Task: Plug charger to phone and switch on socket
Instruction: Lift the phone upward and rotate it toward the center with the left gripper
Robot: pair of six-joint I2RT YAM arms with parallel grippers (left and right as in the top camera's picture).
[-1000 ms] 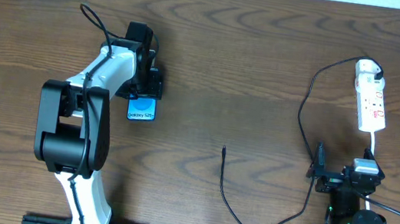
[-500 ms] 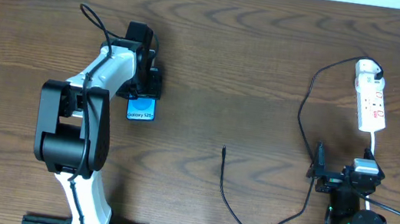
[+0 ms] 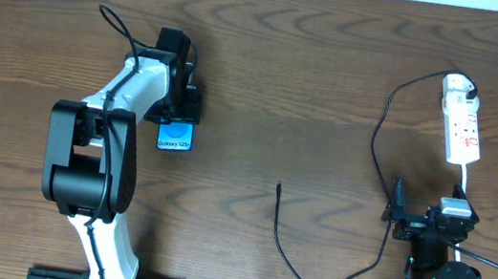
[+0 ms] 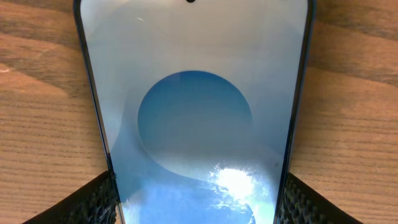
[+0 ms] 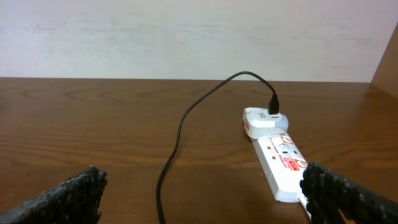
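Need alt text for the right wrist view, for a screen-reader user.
A white power strip lies on a dark wooden table at right, a white adapter plugged into its far end, with a black cable arcing from it leftward and down toward the camera. The right gripper's dark fingers frame the lower corners, wide open, empty.

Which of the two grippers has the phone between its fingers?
The left gripper: its fingers flank both long edges of the phone. The right gripper is open and empty, facing the power strip.
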